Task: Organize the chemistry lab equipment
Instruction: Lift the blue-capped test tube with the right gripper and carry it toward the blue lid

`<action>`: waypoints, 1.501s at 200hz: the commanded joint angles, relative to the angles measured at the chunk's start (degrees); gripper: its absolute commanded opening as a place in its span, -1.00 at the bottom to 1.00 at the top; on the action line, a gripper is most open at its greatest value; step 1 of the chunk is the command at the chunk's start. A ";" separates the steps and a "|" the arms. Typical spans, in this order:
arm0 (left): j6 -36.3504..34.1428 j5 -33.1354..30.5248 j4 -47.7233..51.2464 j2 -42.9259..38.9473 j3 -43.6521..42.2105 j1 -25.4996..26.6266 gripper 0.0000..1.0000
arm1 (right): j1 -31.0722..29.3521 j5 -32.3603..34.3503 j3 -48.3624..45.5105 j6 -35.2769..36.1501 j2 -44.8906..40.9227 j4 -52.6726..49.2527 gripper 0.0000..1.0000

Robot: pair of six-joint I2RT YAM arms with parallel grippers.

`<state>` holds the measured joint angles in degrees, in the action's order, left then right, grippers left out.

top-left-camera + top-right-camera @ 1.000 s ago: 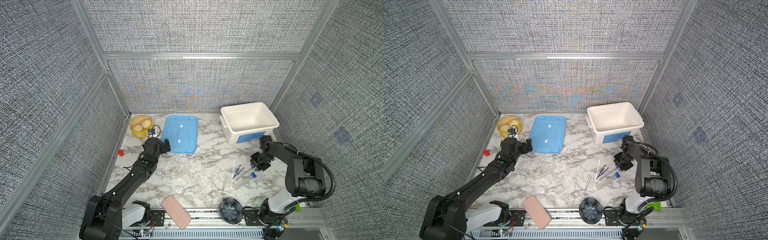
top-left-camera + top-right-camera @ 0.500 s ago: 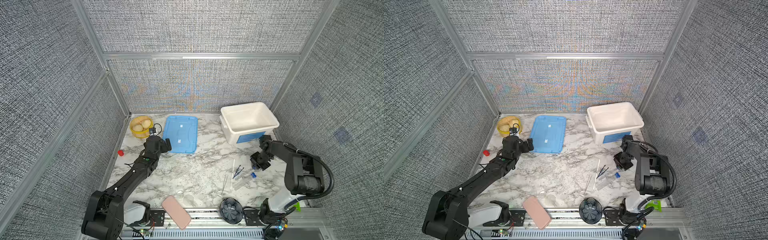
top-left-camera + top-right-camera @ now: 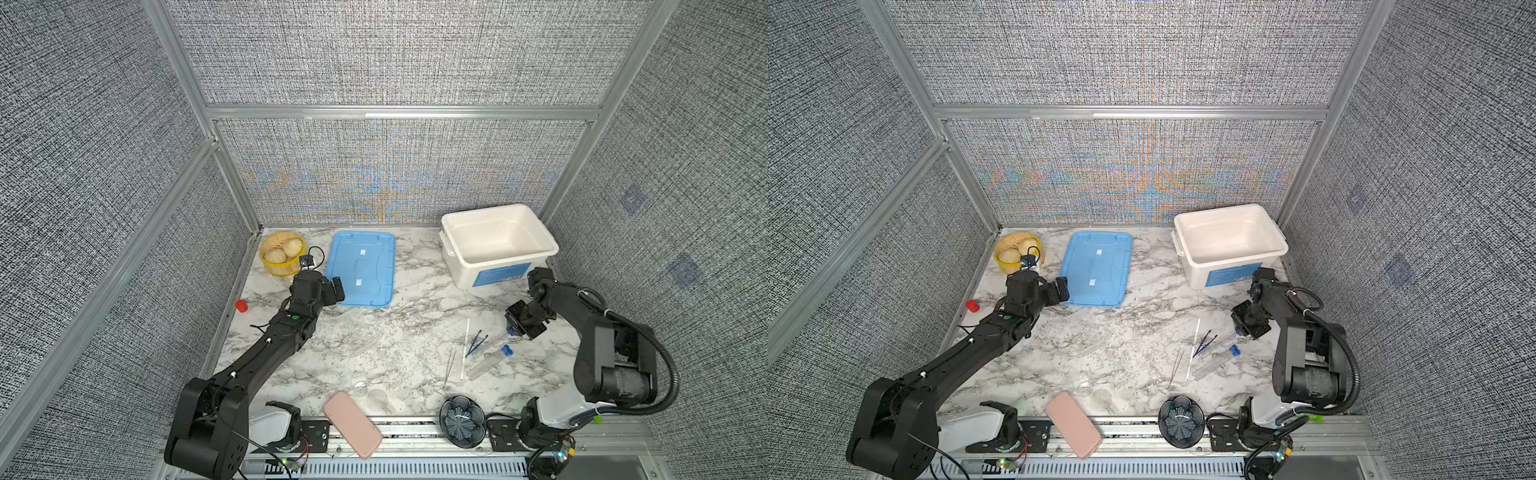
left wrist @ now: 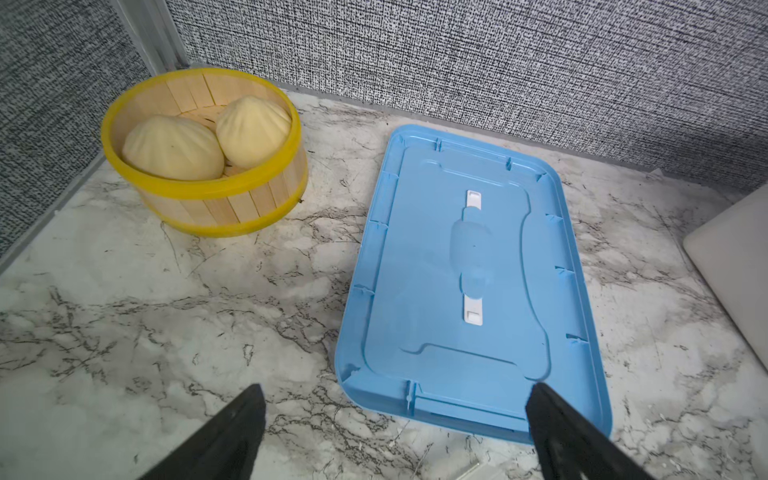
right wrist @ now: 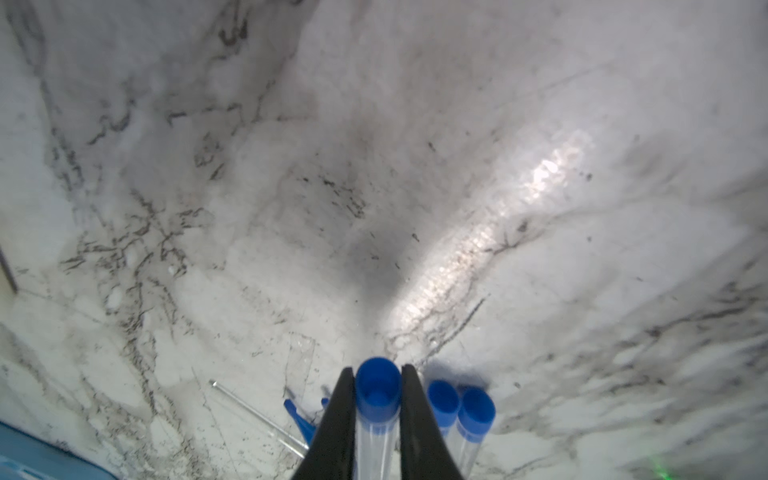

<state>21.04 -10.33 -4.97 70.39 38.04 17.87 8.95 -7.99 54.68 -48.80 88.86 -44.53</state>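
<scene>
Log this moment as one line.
right jaws: shut on blue-capped tube | left jaws: open, at blue lid edge | white bin: empty

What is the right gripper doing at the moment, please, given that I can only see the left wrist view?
Observer: The right gripper is shut on one blue-capped tube, gripped just below its cap.
Operator: Thank you. Has anything gone into the white bin so far?
Observer: No. In both top views the white bin has nothing inside it.
</scene>
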 commanded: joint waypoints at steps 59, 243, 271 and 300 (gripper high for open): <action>0.62 2.39 -1.61 0.39 0.07 -0.09 0.98 | -9.70 3.83 5.86 7.58 -14.97 -2.82 -0.72; 12.26 -4.41 -2.59 -0.68 -8.03 -0.03 0.98 | -54.55 18.42 4.01 42.59 -14.48 53.44 -0.84; 11.66 -7.98 -3.31 -3.46 -9.68 -0.06 0.98 | -57.13 17.31 4.05 42.38 -9.92 60.54 -0.82; 11.04 -10.37 -5.12 -5.83 -11.48 -0.03 0.98 | -60.00 16.60 3.81 43.59 -4.24 68.17 -0.81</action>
<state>32.16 -16.93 -8.27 66.26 27.35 17.87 -49.23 8.78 58.63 -7.14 81.62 12.97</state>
